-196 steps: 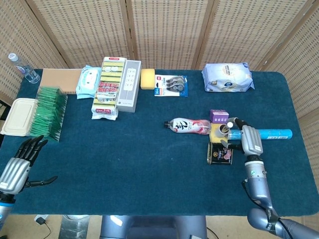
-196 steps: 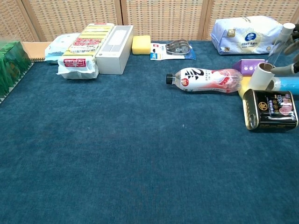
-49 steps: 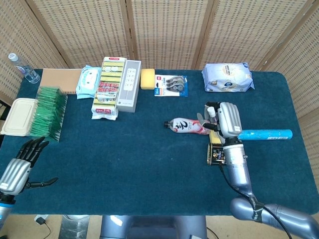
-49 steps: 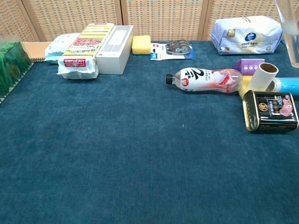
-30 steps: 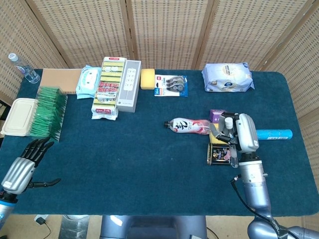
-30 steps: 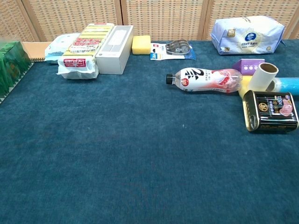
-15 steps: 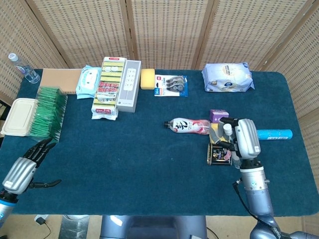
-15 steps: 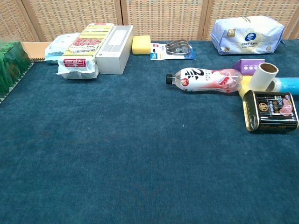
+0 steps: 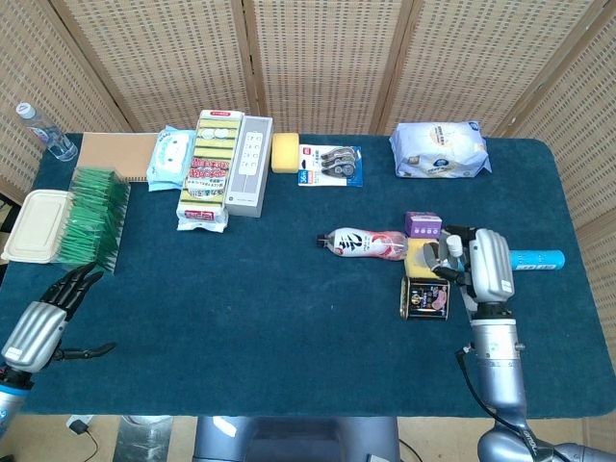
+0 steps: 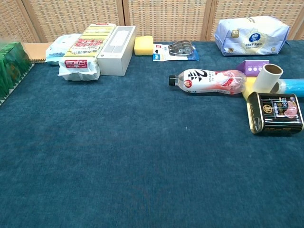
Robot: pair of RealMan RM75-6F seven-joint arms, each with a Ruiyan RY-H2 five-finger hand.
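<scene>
At the right of the bench [image 9: 279, 327], the right hand [image 9: 484, 262] has its fingers curled round a small white-capped bottle [image 9: 454, 248] above the black tin [image 9: 426, 297]. A firm, upright hold clear of the tin seems wisest. The left hand [image 9: 40, 325], near left, has its fingers spread and empty.

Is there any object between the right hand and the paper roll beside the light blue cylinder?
Nothing visible stands between them. In the head view the right hand is directly over the paper roll, and a separate light blue cylinder lies to the right. The black tin lies just below, the yellow block beside it.
</scene>
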